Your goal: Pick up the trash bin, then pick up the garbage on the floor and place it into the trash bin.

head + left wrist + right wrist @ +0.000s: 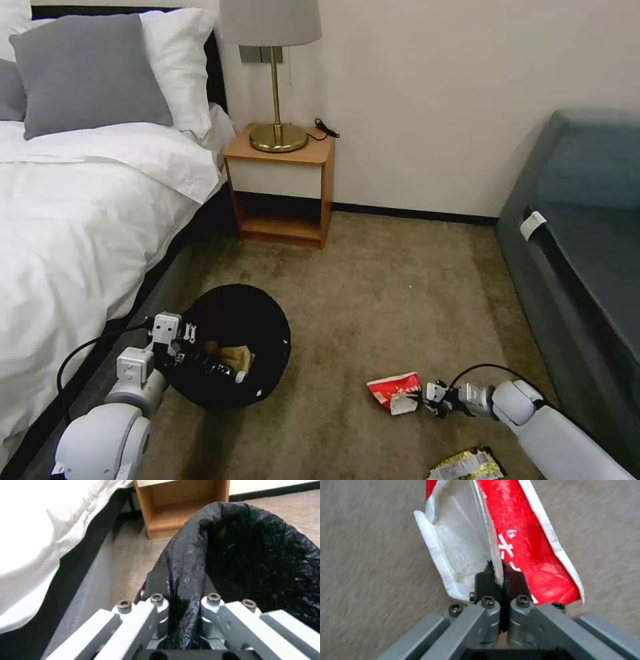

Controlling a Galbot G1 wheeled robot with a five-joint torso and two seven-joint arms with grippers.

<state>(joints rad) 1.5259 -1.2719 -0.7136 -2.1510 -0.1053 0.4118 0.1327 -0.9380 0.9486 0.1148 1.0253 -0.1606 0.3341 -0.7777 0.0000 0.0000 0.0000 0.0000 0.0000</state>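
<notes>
L gripper (179, 341) grips trash bin (230, 347) rim by bed (73, 220). R gripper (427, 395) touches red-and-white packet (395, 392) on carpet (373, 293).

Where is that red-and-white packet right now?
The red-and-white packet lies on the carpet at the robot's right, pinched by the right gripper, right of the trash bin.

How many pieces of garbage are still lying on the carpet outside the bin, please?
2: the red-and-white crumpled packet, pinched by the right gripper, and the gold-and-black snack wrapper nearer the robot. Others may be hidden inside the black-lined trash bin, gripped by the left gripper.

Soft even indoor light; blurred wrist views.
</notes>
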